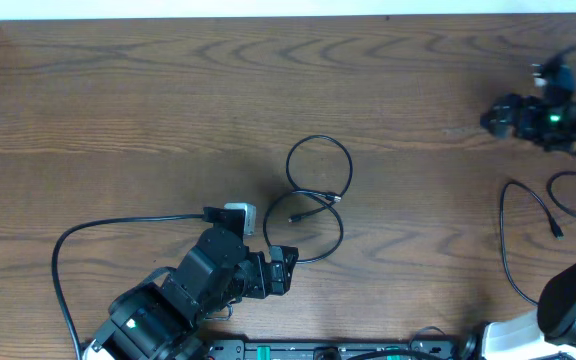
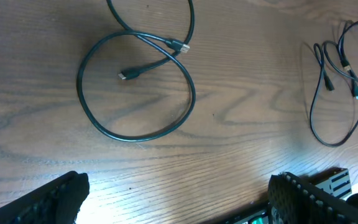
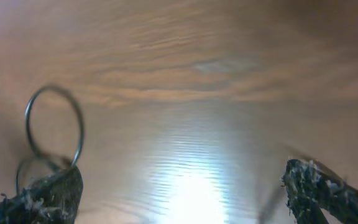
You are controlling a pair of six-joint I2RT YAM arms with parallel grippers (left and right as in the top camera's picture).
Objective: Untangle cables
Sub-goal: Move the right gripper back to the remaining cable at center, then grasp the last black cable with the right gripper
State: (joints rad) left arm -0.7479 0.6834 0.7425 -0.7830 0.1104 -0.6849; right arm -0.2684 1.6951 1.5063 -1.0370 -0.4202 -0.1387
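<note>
Black looped cable [image 2: 134, 140] just ahead of wide-apart left fingers [image 2: 51, 202]

Thin black cables [image 1: 317, 200] on brown wood-grain table [image 1: 168, 100]

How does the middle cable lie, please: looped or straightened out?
Looped: the cable curls into two rings and crosses itself between them.

Robotics lab bench: wood-grain table [image 1: 168, 90], left arm [image 1: 193, 285], right arm [image 1: 520, 116].
</note>
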